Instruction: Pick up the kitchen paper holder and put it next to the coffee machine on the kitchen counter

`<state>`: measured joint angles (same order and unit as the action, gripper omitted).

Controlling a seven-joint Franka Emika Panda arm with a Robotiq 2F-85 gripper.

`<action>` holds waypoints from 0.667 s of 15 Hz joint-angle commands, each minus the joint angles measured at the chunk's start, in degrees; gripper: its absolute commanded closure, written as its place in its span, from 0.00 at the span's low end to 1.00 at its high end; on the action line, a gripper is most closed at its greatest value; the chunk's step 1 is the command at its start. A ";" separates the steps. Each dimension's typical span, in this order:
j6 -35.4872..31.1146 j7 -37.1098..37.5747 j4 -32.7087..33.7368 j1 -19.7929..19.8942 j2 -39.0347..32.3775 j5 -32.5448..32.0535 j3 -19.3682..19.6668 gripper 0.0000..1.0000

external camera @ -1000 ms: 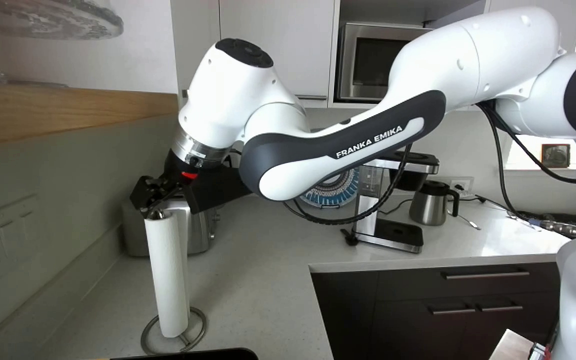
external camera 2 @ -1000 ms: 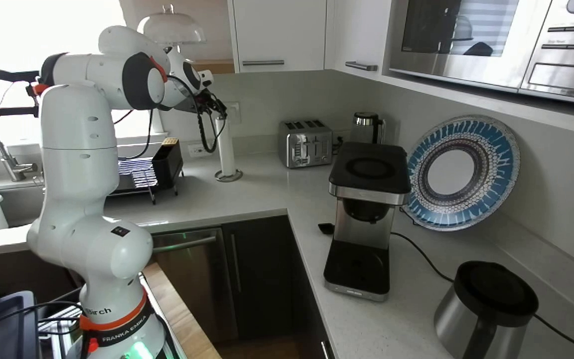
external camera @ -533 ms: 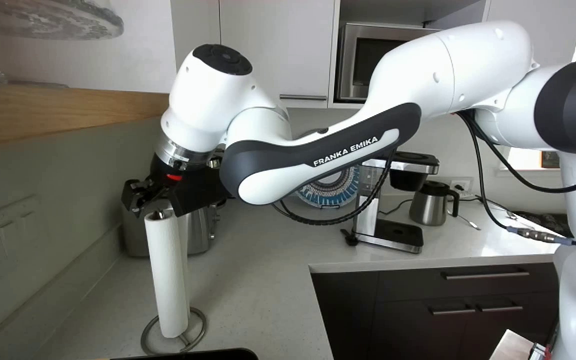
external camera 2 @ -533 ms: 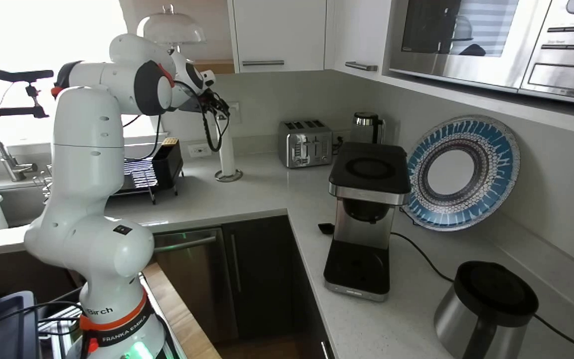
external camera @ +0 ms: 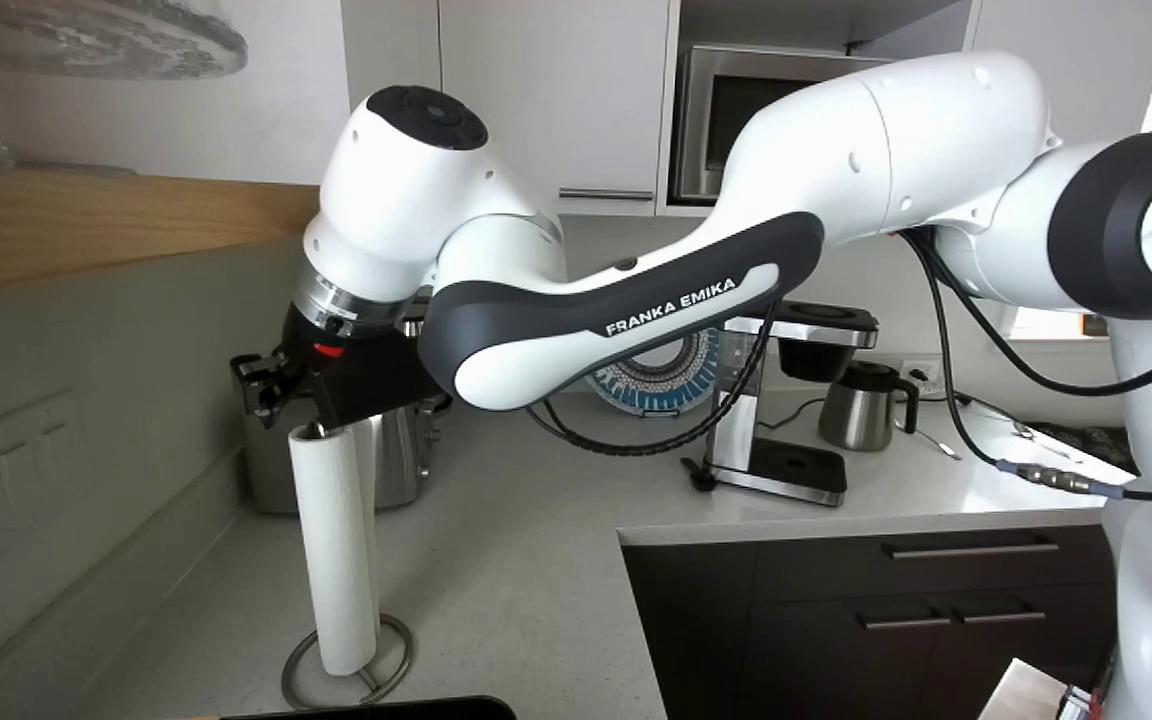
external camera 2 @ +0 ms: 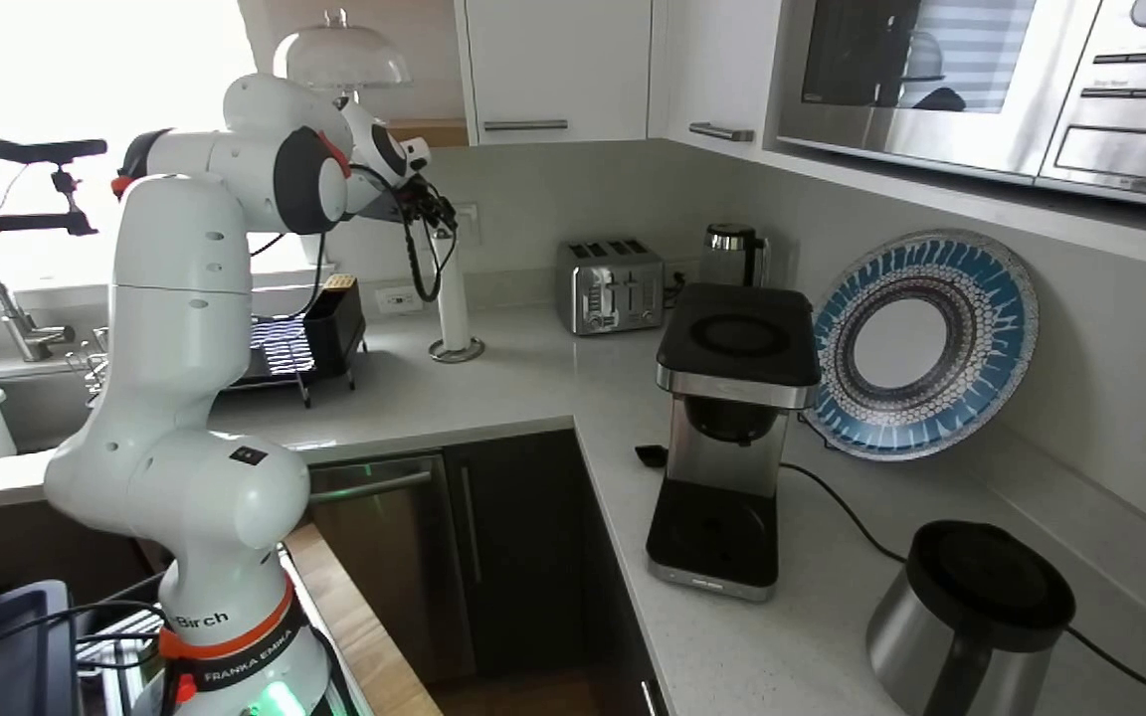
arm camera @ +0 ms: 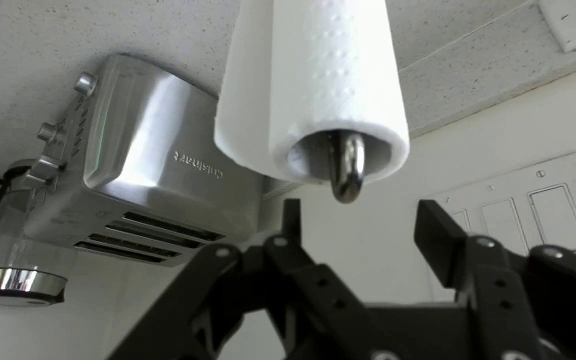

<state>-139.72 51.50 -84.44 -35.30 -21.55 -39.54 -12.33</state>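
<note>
The kitchen paper holder stands upright on the kitchen counter (external camera: pixel 516 590), a white roll (external camera: pixel 334 550) on a round metal base; it shows in an exterior view (external camera 2: pixel 453 298) and in the wrist view (arm camera: pixel 335 85). Its metal rod tip (arm camera: pixel 348 172) sticks out of the roll's top. My gripper (arm camera: pixel 359 220) is open and empty. The rod tip lies just off its fingertips, between them sideways. In an exterior view the gripper (external camera: pixel 271 395) is above and left of the roll's top. The coffee machine (external camera: pixel 736 430) stands across the counter, also seen in an exterior view (external camera 2: pixel 737 333).
A steel toaster (arm camera: pixel 178 130) stands behind the roll, near the wall. A wooden shelf (external camera: pixel 126 225) juts out near the arm. The steel pot (external camera 2: pixel 966 617) and a blue patterned plate (external camera 2: pixel 991 328) are near the coffee machine. A dish rack (external camera 2: pixel 334 318) stands by the sink.
In an exterior view the gripper has moved left, from right over the roll's top to beside and above it. The arm has swung along. The holder has not moved.
</note>
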 commanded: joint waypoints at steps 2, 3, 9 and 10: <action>0.93 3.01 1.12 -1.72 -0.61 1.63 1.01 0.41; 1.36 3.41 1.10 -1.90 -0.55 1.90 1.02 0.41; 4.59 7.24 1.04 -3.06 -0.12 1.06 2.03 0.39; 5.01 7.69 1.08 -3.08 -0.13 1.09 2.01 0.40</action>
<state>-137.32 57.08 -83.98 -36.95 -21.62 -38.82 -11.41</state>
